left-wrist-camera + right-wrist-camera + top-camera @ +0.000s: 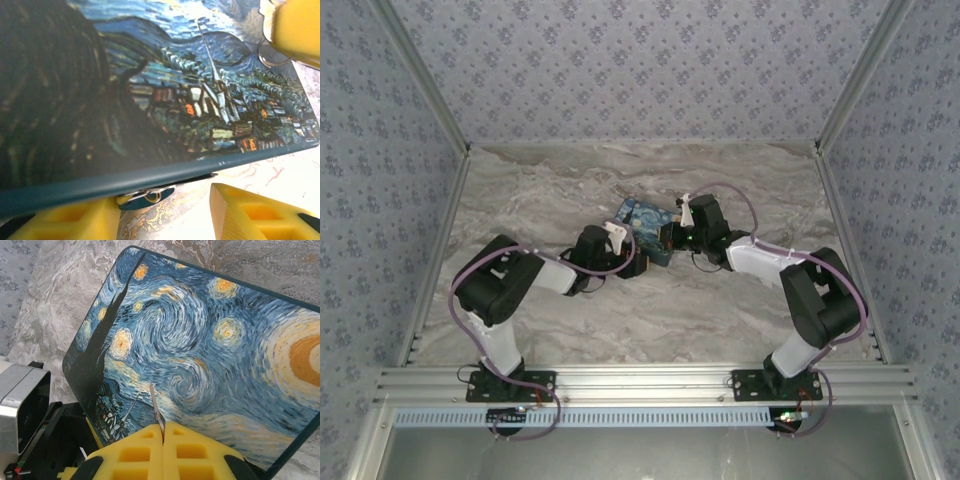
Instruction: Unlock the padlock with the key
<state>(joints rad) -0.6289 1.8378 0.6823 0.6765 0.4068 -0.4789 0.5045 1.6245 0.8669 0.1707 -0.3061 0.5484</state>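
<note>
My right claw (162,432) pinches the key (155,407) tight. My left claw (165,212) is apart by the padlock (146,196) (tucked under the edge of the box (200,340)). The thin key might twist if it bumps the box.

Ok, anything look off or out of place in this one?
Nothing spilled or damaged. One oddity: the right gripper, shut on the key, holds it over the box lid, while the padlock sits below the lid's edge between the open fingers of the left gripper.

Teal padlock (159,193) sits just beneath the box (150,100) edge; slim silvery key (155,407) points up
</note>
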